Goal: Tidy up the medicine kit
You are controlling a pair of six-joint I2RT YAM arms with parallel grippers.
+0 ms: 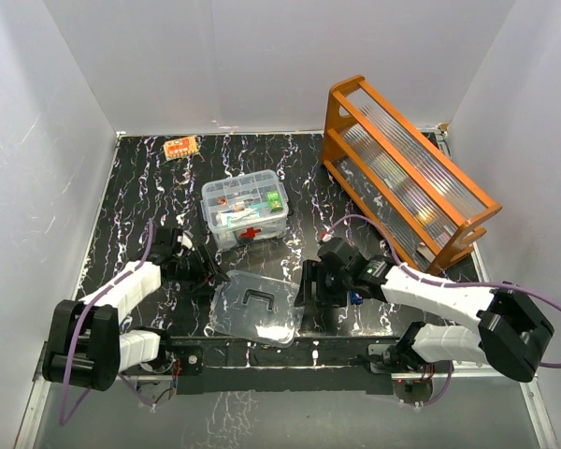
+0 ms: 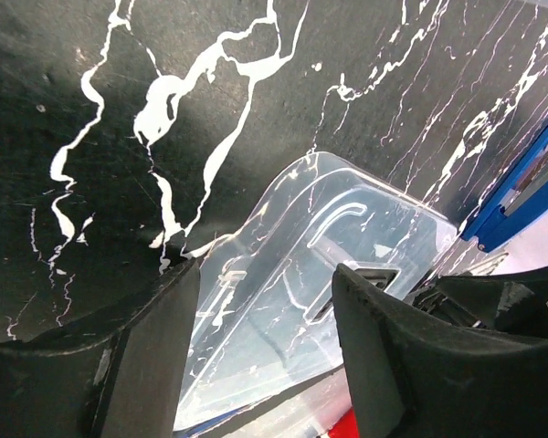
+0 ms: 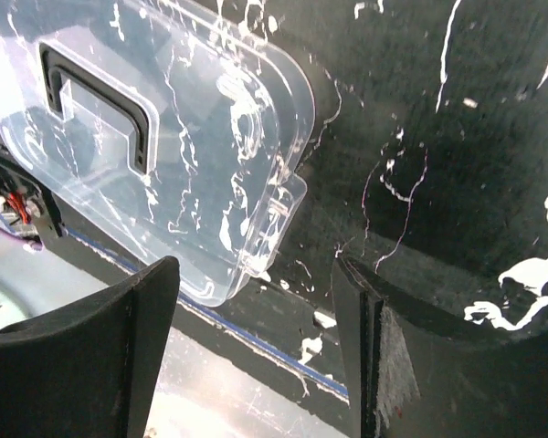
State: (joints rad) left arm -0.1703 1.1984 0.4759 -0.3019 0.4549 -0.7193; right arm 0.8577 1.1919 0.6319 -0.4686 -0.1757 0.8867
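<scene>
White walls [image 1: 262,56]; black white-veined table [image 1: 150,187]. My left end effector [image 2: 265,274] straddles the clear plastic lid [image 1: 254,307], grip unclear; right end effector [image 3: 256,265] gapes empty.

Sign: red cross [image 1: 251,232], on front wall of kit [image 1: 273,224]
Words on kit contents: too small to read
Packet [image 1: 180,146], behind kit to the left: print illegible
Elsewhere: nothing legible

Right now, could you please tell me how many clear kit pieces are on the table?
2: the open box stands at centre; its lid lies in front of it, by the near edge. None seems hidden.
</scene>
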